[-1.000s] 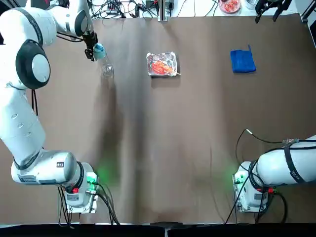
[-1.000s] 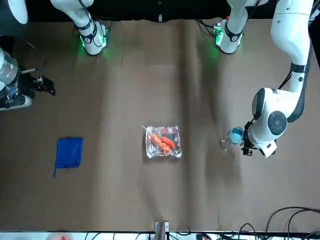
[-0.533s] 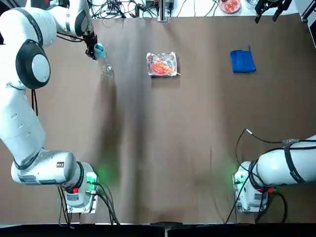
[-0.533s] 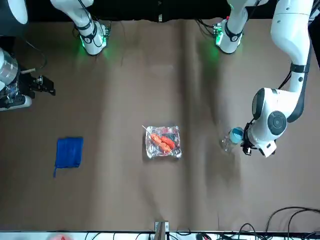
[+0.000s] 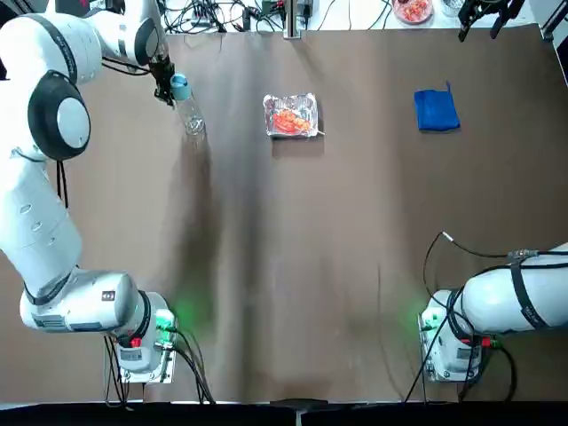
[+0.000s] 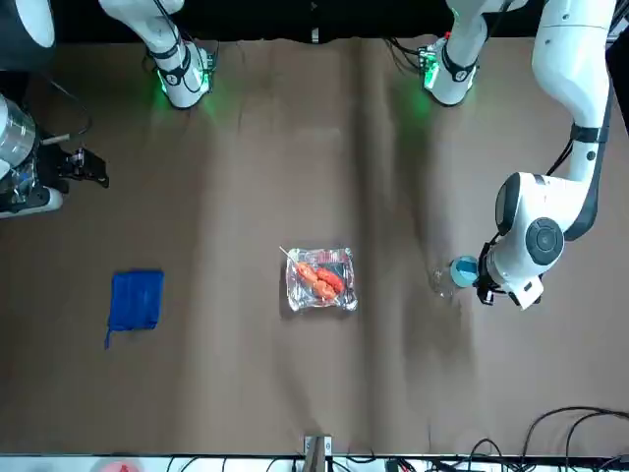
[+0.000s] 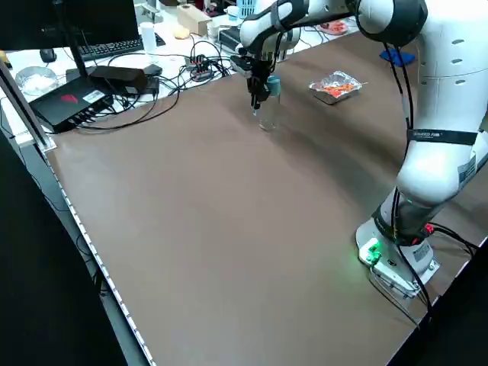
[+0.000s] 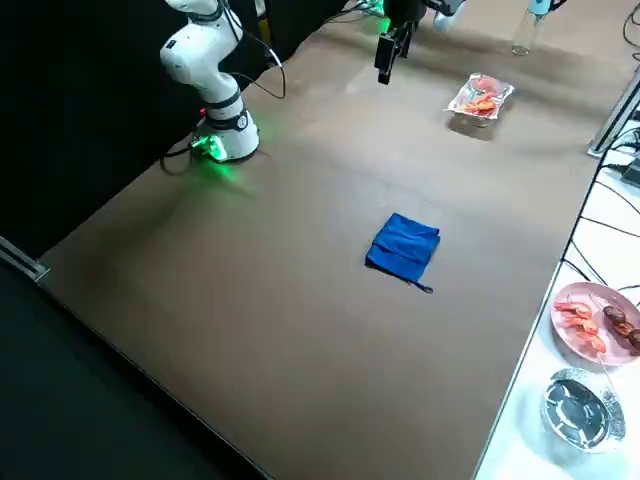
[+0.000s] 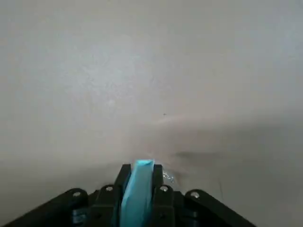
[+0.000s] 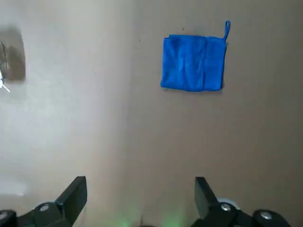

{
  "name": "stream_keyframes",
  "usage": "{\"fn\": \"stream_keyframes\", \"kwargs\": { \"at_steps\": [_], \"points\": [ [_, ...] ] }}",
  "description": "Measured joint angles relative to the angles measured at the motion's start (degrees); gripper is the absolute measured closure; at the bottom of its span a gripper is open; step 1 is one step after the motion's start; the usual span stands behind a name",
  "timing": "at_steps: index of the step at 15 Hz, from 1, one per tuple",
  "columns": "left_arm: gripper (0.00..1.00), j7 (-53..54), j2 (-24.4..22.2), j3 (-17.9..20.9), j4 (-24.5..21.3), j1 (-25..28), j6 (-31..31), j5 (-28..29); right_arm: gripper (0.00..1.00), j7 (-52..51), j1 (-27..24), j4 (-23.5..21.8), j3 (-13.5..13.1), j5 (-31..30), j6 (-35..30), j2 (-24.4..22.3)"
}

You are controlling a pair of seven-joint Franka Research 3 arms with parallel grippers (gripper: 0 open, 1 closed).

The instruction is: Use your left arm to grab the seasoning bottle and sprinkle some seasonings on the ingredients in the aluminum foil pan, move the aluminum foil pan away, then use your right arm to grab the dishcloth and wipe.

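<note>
The left gripper [image 5: 170, 89] holds the seasoning bottle [image 5: 186, 108] by its blue cap, fingers closed on it, well left of the aluminum foil pan [image 5: 290, 115]. It should carry the bottle over the ingredients [image 5: 286, 120] before tilting. The right gripper [image 8: 386, 52] waits with wide fingers.

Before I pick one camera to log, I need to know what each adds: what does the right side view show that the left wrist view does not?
Only the right side view shows the dishcloth, the aluminum foil pan with its ingredients, and a pink plate off the table. Only the left wrist view shows the left gripper with jaws shut on the blue cap. Both show the seasoning bottle and the brown table.
</note>
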Motion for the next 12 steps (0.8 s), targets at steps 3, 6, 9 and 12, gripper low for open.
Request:
{"fn": "stream_keyframes", "kwargs": {
  "at_steps": [3, 6, 9, 12],
  "points": [
    [0.78, -0.04, -0.99, -0.16, 0.33, -0.05, 0.06, 0.0, 0.0, 0.0, 0.0, 0.0, 0.0, 0.0, 0.0, 0.0],
    [0.78, -2.83, -4.41, -1.33, 1.26, -0.22, -2.56, 0.0, 0.0, 0.0, -0.04, 0.0, 0.0, 0.0, 0.27, 0.0],
    [0.78, -11.53, -6.95, -2.95, 7.97, -4.87, -14.63, 0.01, 0.0, 0.01, -0.34, -0.41, -0.02, 0.0, 1.89, 0.4],
    [0.78, -18.97, -7.04, -2.88, 11.94, -10.57, -19.56, 1.29, 0.0, 0.0, -1.21, -1.83, -0.05, -0.07, 6.46, 3.19]
  ]
}}
